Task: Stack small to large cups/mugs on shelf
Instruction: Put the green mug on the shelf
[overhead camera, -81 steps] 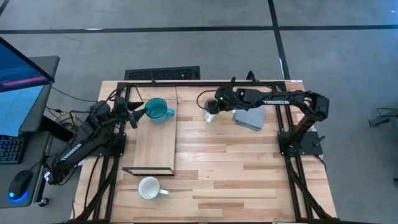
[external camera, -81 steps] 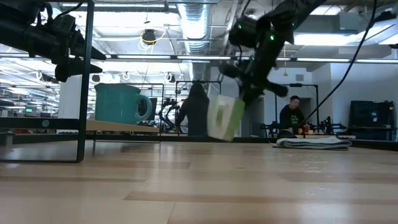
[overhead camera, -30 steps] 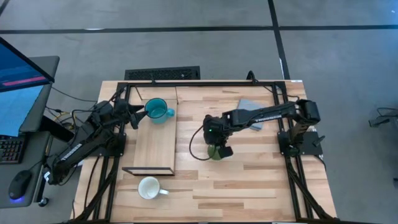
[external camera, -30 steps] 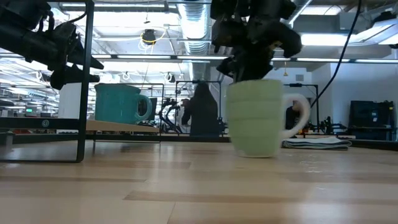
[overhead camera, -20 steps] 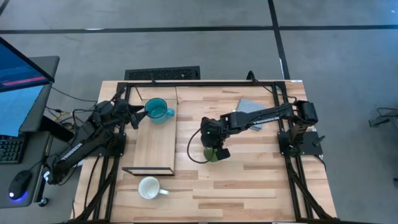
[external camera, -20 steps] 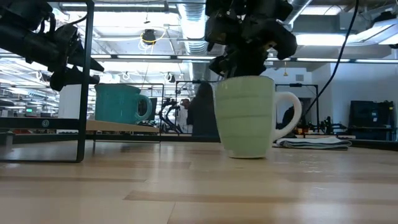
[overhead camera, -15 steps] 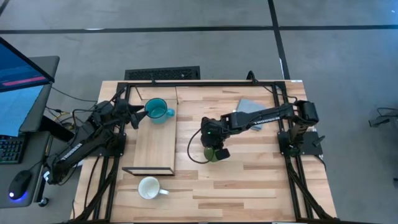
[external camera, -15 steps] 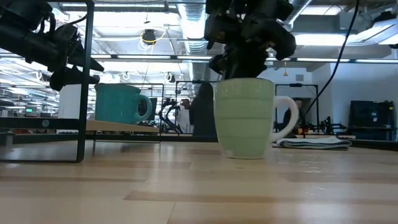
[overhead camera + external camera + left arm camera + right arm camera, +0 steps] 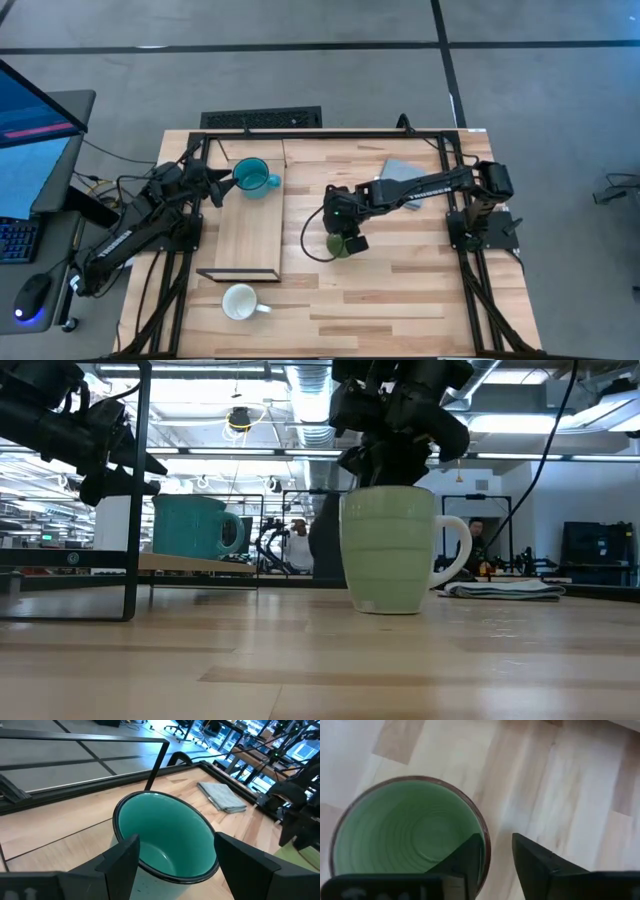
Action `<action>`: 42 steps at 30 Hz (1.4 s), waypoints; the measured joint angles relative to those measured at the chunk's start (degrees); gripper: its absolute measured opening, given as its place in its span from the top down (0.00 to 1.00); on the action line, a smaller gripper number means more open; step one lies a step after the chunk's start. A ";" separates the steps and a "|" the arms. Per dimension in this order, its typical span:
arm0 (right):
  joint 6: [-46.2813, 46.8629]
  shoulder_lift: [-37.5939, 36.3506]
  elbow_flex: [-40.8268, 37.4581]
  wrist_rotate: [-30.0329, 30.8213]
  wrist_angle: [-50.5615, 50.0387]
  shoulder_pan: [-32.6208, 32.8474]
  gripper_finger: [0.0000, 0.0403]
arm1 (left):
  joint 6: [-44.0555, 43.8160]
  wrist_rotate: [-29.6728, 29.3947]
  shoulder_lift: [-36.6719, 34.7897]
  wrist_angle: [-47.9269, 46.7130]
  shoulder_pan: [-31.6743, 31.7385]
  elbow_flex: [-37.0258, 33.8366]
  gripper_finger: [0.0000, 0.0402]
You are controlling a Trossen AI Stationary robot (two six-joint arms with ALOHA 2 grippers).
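**Now: green mug on table, right end effector at its rim**

Light green mug (image 9: pixel 388 549) stands upright on the table (image 9: pixel 400 290), mid-board, just right of the shelf (image 9: pixel 250 235), handle away from it. Right end effector (image 9: pixel 495 855) sits over the rim w/ one finger inside the wall, one outside; small gap either side, so it looks slack on the rim, not clamped — prob. a release or a re-grip for the lift to the shelf. Right arm reaches low across from the table's right edge, wrist bent down onto the mug.

Teal mug (image 9: pixel 252 178) sits at the shelf's far end, upright, mouth up, ready as base of the stack. Left end effector (image 9: pixel 170 862) is spread wide, fingers either side of it w/o touching; left arm angled in from the left edge, waiting. White mug (image 9: pixel 241 302) is on the table near the shelf's front end. Grey cloth (image 9: pixel 398 183) lies far right.
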 joint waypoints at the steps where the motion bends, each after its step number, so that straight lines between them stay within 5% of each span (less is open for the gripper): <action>1: -0.03 0.00 0.00 0.66 0.02 0.00 0.65 | -0.02 0.00 0.00 0.00 0.02 0.00 0.38; 19: 0.94 -0.11 9.52 3.84 -6.61 -0.87 0.60 | -0.02 -0.07 0.00 0.00 0.01 0.00 0.38; 28: 11.86 -3.58 10.95 -2.04 -19.05 -2.81 0.60 | -0.04 -0.07 0.00 -0.02 0.00 0.00 0.38; 42: 29.28 -13.66 10.51 -1.49 -29.73 -0.43 0.60 | -0.28 -0.02 0.09 -0.15 -0.03 0.00 0.38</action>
